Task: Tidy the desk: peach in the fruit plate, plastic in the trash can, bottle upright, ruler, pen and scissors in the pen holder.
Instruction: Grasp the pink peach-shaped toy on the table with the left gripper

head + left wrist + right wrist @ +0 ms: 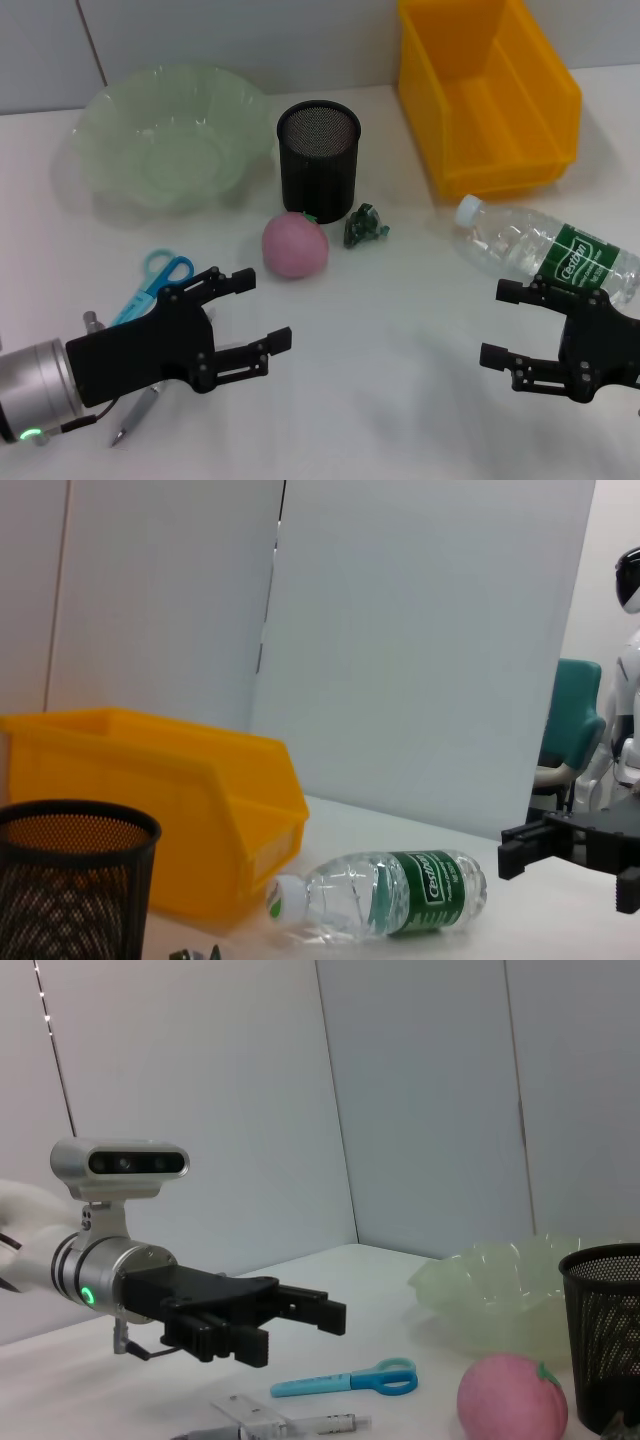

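Near the front on the left, black left gripper (250, 315) hovering just above the white table (380, 390), fingers spread apart, nothing held. Right under and behind that arm, a silver pen (135, 415) and a clear plastic ruler (250, 1415) lying flat, partly hidden. Just past the arm, blue-handled scissors (155, 280) flat on the table, handles pointing away. Near the front on the right, black right gripper (505, 322) also hovering low, fingers wide apart, empty. Just behind the right gripper, a clear plastic bottle with a green label and white cap (545, 250) lying on its side, cap pointing toward the middle. Ahead of the left gripper's fingers, a round pink peach (295, 245) sitting on the table, well apart from both grippers. Just beside the peach, a small crumpled green plastic scrap (364, 227). Behind those two, touching neither, a black mesh pen holder (318, 160) standing upright, nothing seen inside. Farther back, beyond the left gripper, a pale green wavy fruit plate (110, 130), with nothing in it. Farthest back, beyond the right gripper, a big yellow plastic bin (520, 150), open end facing forward.
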You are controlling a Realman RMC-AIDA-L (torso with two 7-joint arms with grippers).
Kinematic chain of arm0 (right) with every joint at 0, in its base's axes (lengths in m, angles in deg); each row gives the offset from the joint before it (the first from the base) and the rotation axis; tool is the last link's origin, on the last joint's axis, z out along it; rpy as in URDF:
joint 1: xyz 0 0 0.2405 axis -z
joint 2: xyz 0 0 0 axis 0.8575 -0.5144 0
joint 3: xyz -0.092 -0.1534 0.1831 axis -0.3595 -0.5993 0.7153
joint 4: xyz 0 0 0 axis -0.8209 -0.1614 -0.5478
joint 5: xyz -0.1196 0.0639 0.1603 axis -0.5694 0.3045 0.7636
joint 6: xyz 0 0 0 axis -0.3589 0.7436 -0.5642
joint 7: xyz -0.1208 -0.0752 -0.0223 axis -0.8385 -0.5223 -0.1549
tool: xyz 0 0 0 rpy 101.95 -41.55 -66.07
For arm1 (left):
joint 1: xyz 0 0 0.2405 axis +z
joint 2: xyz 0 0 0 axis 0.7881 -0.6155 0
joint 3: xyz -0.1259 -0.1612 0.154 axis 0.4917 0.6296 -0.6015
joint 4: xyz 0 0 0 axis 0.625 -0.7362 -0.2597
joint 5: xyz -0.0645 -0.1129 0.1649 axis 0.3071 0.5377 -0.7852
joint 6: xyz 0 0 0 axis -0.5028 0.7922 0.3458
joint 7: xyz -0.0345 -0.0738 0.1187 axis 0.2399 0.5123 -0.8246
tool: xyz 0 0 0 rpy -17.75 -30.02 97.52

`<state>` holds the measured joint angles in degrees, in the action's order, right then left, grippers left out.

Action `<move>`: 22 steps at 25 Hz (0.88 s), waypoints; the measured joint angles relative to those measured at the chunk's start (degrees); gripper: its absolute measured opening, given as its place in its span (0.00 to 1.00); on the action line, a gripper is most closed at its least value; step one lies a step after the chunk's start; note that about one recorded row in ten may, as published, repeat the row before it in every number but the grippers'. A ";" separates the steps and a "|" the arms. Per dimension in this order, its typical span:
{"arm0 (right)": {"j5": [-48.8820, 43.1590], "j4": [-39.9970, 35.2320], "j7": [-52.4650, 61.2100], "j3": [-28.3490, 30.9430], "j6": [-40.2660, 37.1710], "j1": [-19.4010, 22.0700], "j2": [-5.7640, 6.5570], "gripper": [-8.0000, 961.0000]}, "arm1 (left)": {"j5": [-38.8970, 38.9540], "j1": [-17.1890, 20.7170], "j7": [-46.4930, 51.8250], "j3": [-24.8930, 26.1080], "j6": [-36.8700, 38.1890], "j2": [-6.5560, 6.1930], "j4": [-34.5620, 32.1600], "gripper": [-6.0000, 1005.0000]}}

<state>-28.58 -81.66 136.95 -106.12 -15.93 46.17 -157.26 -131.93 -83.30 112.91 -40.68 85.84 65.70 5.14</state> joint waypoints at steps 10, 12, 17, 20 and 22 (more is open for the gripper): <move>0.01 -0.32 -0.18 -0.03 -0.01 0.63 -0.12 0.86 | 2.33 -3.11 -3.07 0.48 -5.71 0.38 1.99 0.86; 0.01 -0.33 -0.19 0.01 0.00 0.66 -0.12 0.86 | 4.27 -4.34 -6.17 0.51 -9.84 0.45 4.32 0.86; 0.01 -0.34 -0.19 -0.02 0.01 0.66 -0.12 0.86 | 5.94 -10.52 -12.87 0.63 -23.16 0.47 11.78 0.86; 0.01 -0.33 -0.06 0.01 -0.12 0.66 -0.11 0.86 | 5.97 -12.31 -14.74 2.11 -28.03 0.46 14.28 0.86; 0.01 -0.33 -0.07 0.02 -0.19 0.66 -0.10 0.86 | 5.99 -12.69 -17.66 5.46 -30.33 0.45 15.87 0.86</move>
<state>-28.56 -81.99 136.88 -106.11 -16.12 46.83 -157.36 -125.94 -96.00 95.25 -35.22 55.52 66.15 21.00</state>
